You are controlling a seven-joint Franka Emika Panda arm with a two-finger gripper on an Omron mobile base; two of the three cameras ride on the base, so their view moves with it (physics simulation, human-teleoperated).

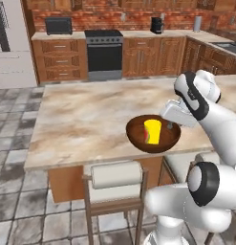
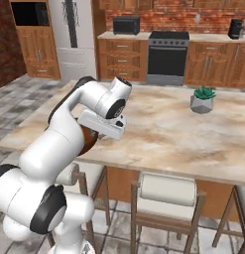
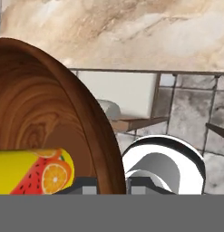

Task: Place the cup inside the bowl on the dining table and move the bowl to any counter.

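Observation:
The dark brown wooden bowl (image 1: 138,136) is at the near edge of the dining table (image 1: 81,115). I cannot tell whether it rests on the top or hangs just above it. Inside it stands the yellow cup (image 1: 152,131), with a red fruit print on its side. My gripper (image 1: 171,126) is shut on the bowl's right rim. In the hand view the rim (image 3: 93,131) runs down between my fingertips (image 3: 140,186), and the cup (image 3: 34,172) lies across the lower left. From the right base view my arm hides most of the bowl (image 2: 90,142).
Padded stools (image 1: 115,176) stand against the table's near side. A grey potted plant (image 2: 202,100) sits further along the table. Beyond the table, the counter (image 1: 57,35) runs along the brick wall beside the black stove (image 1: 104,50), with a microwave (image 1: 58,25) on it.

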